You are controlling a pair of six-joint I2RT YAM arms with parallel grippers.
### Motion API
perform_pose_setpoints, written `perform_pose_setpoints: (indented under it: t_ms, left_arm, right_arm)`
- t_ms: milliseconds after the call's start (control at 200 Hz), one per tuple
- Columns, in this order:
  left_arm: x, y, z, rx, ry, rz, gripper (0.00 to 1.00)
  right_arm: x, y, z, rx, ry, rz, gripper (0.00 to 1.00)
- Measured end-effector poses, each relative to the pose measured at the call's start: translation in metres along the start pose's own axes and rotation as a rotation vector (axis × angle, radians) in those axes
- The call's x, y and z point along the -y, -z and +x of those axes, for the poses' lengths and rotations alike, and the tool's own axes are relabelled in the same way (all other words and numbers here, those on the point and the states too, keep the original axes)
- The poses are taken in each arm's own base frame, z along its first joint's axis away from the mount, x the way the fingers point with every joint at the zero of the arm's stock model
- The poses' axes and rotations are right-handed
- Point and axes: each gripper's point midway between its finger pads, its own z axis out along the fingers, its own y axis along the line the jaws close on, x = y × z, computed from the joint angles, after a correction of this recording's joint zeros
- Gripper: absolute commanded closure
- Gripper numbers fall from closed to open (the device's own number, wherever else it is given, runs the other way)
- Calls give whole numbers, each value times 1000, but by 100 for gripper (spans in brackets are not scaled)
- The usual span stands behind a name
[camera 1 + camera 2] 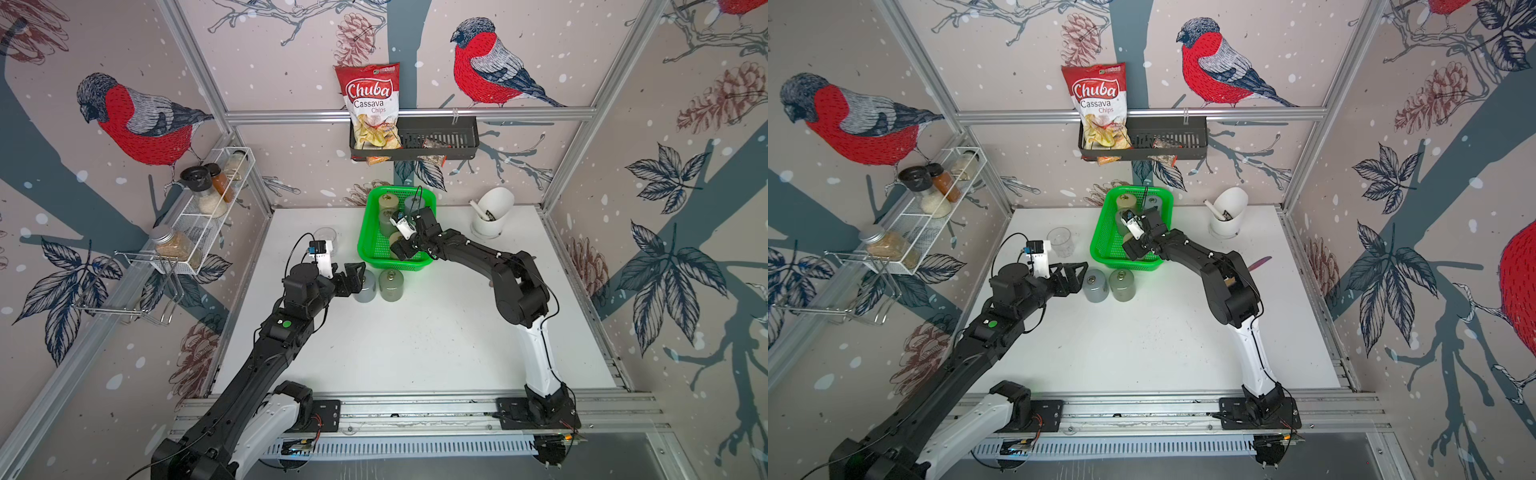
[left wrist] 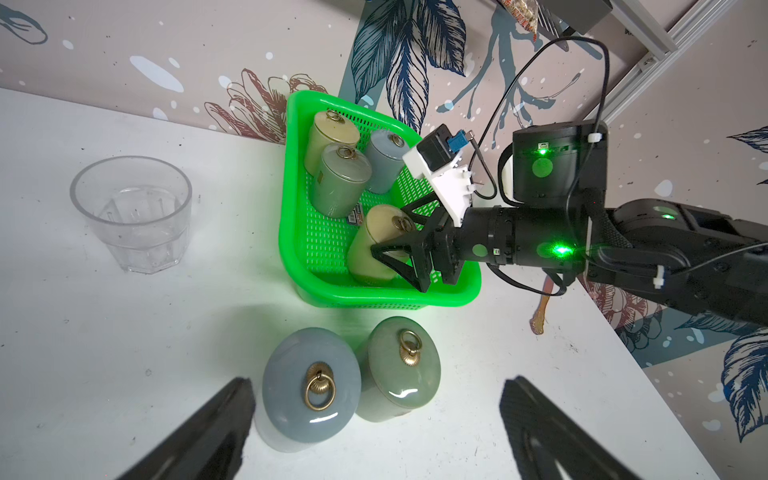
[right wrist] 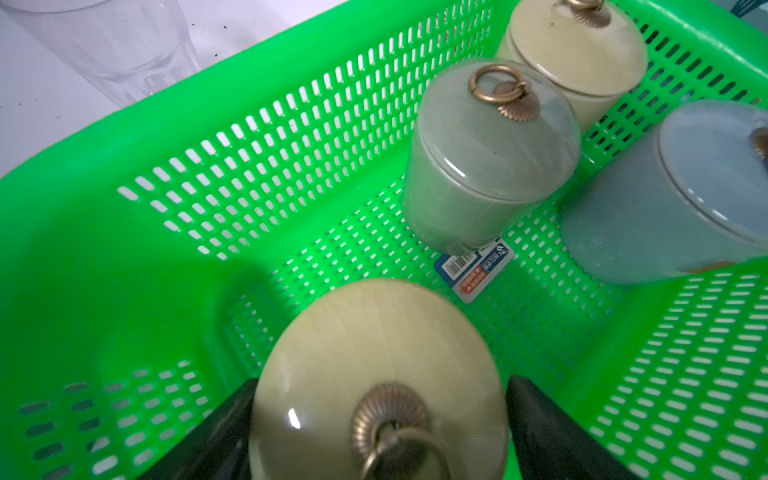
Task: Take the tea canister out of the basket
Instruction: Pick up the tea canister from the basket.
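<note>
right arm [image 1: 478, 249]: elbow bent, forearm reaching left into basket [image 1: 362, 237] near end
right gripper [image 2: 388, 229]: jaws wide, flanking tilted cream canister [image 3: 374, 345]; clamped or not, cannot tell
left gripper [image 2: 376, 384]: wide open, empty, raised beside grey canister [image 1: 365, 287] on table [image 1: 415, 353]
basket: far centre of table; three more canisters [image 2: 340, 183] at its far end

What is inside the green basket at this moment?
The basket holds four lidded canisters: far cream canister, near cream canister, green canister, grey-blue canister. The right tool straddles the near cream one; contact unclear. A label is partly covered by the green canister.
</note>
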Motion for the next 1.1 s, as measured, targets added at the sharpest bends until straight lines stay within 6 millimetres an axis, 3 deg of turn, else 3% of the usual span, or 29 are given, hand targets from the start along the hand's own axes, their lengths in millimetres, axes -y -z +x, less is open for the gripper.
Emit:
perform_pose_setpoints:
  t_ms: [195, 370, 655, 851, 991, 1096]
  left_arm:
    - [1, 1, -1, 5, -1, 2, 3]
    - [0, 1, -1, 3, 0, 1, 3]
    - [-1, -1, 3, -19, 3, -7, 3]
    - [1, -5, 3, -36, 5, 4, 3]
    - [3, -5, 4, -46, 6, 17, 3]
    - [8, -3, 3, -46, 4, 37, 3]
  right_arm:
    - [2, -8, 0, -10, -14, 5, 2]
    - [4, -14, 3, -28, -26, 1, 6]
    - [3, -13, 6, -44, -56, -17, 38]
    - [6, 5, 1, -44, -72, -11, 43]
    - [12, 33, -30, 20, -61, 15, 45]
    - [17, 69, -60, 92, -40, 36, 46]
